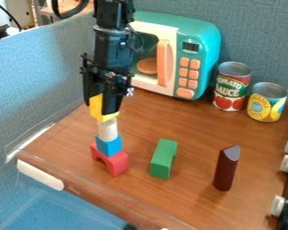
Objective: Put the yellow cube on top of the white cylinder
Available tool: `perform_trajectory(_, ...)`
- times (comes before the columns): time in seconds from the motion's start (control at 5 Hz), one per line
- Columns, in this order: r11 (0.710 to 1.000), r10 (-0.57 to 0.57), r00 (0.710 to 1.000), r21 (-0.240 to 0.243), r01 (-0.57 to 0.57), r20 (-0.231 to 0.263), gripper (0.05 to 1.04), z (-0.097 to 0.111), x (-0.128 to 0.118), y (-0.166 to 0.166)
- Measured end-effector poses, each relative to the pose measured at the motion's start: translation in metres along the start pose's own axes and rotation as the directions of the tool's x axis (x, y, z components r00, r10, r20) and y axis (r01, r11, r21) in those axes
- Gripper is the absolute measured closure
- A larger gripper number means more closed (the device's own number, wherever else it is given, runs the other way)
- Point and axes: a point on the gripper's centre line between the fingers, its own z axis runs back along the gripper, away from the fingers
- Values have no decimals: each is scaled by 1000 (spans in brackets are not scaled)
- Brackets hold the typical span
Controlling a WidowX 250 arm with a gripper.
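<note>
Black fingers (113,103) grasp the yellow cube (96,108) at nine o'clock, its underside apparently touching the white cylinder (108,129). Toward seven o'clock, a blue block (109,145) supports the cylinder.

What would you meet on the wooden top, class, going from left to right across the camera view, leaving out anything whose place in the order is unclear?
Red block with the blue cube on it → green block → dark brown block → fruit can.

The cube (96,107) is yellow, cylinder (108,130) white, block (109,145) blue, arch (118,163) red.
</note>
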Motion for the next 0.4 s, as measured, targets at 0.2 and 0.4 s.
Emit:
perform_trajectory(0.2, 1000, -5, 1000, -7, 5, -17, 512, -5, 1, 0)
perform_trajectory(0.4, 1000, 0, 999, -18, -1, -32, 512, -7, 2, 2)
